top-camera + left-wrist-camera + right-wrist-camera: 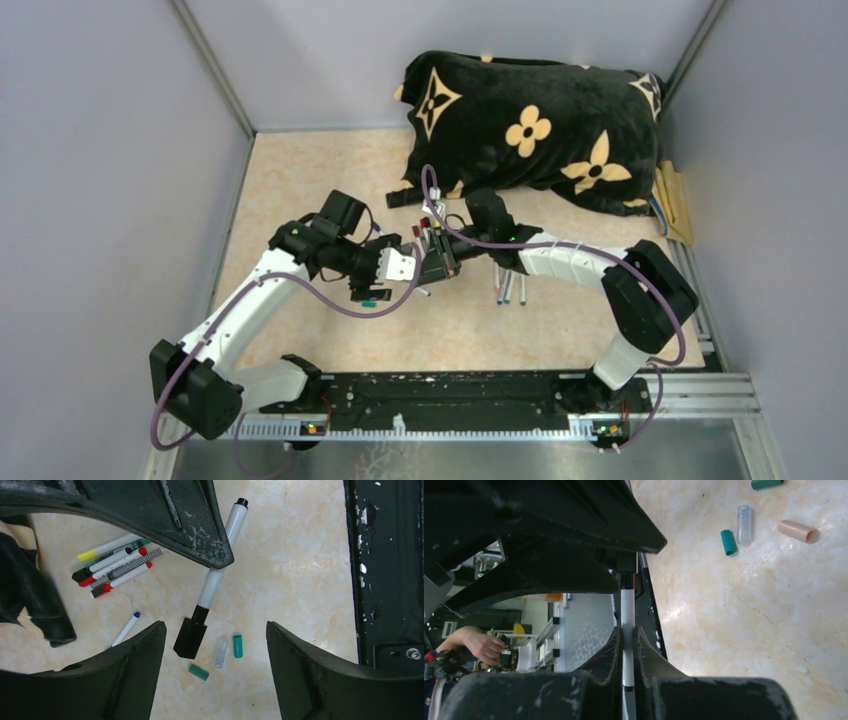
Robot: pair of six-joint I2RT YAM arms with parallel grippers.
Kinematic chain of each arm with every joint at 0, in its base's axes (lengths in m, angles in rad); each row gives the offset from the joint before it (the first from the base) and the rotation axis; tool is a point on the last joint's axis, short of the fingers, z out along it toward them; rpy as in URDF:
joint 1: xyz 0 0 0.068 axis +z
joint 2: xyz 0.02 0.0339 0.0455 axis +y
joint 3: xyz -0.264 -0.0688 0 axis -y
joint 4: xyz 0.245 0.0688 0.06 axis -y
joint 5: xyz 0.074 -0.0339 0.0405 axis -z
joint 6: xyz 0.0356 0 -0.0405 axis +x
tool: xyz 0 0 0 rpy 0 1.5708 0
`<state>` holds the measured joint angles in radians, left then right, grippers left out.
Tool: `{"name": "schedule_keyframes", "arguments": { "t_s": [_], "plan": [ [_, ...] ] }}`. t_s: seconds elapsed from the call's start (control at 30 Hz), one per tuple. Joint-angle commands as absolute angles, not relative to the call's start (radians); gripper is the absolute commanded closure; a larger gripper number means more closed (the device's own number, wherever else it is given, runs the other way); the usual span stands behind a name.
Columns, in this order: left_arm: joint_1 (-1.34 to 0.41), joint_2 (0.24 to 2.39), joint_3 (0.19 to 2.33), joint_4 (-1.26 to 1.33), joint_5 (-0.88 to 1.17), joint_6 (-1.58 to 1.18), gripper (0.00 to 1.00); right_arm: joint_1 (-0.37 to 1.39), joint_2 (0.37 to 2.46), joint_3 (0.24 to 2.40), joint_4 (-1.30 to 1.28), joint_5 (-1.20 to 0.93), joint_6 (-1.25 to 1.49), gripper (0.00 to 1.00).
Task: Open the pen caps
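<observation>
Pen caps (237,646) are lying loose on table (300,555) left of centre; right gripper (627,630) is clenching white pen (212,582), left gripper (216,625) is gaping, black cap (190,637) between its fingers (300,670). Only right wrist view is showing peach cap (797,531).

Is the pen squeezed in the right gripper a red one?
No, the pen pinched in the right gripper has a white barrel.
</observation>
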<state>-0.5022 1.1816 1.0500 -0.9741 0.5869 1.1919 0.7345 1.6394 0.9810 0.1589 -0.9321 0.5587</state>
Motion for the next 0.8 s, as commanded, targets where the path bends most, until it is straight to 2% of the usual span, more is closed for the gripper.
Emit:
{"name": "schedule_keyframes", "arguments": {
  "t_s": [0.0,0.4,0.47,0.57,0.77],
  "plan": [
    [-0.54,1.168,1.04,-0.989,0.546,1.212,0.25,0.729,1.661,1.042,0.261,-1.01,0.61,1.0],
    [-0.574,1.167,1.023,-0.912,0.445,1.165,0.79,0.73,1.686,1.036,0.277,-1.022,0.628,1.0],
    [-0.576,1.166,1.025,-0.909,0.449,1.164,0.86,0.731,1.687,1.024,0.301,-1.021,0.643,0.85],
    [-0.581,1.158,1.027,-0.892,0.456,1.153,0.98,0.739,1.687,1.008,0.345,-1.008,0.671,0.73],
    [-0.582,1.153,1.041,-0.873,0.464,1.147,1.0,0.773,1.718,1.017,0.368,-0.987,0.692,0.64]
  ]
}}
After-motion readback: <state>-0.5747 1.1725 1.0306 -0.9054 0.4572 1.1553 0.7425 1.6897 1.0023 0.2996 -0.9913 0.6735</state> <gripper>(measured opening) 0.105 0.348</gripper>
